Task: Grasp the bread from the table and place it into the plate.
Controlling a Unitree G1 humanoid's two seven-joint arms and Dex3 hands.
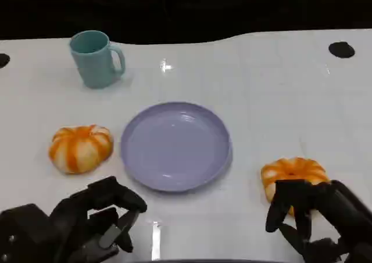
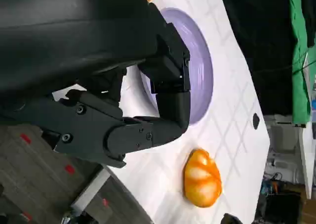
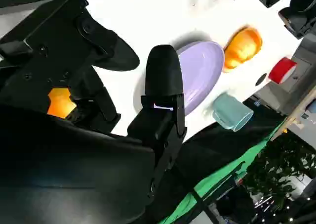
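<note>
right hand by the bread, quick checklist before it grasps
1. Right hand over the right bread: ok, fingers cover its near edge.
2. Bread gripped: not ok, fingers shut, nothing held.
3. Fingers touching bread: cannot tell.
4. Plate bare to receive it: ok.
5. Left hand out of the path: ok, near edge, holding nothing.
6. Left bread and mug away from the path: ok.

The right hand fills the near side, its black fingers reaching out over the white bench. Between the fingers shows a bit of an orange bun. Past the fingertips lies the purple plate, bare. A second bun sits just beyond it, and a teal mug stands near the plate's rim.
</note>
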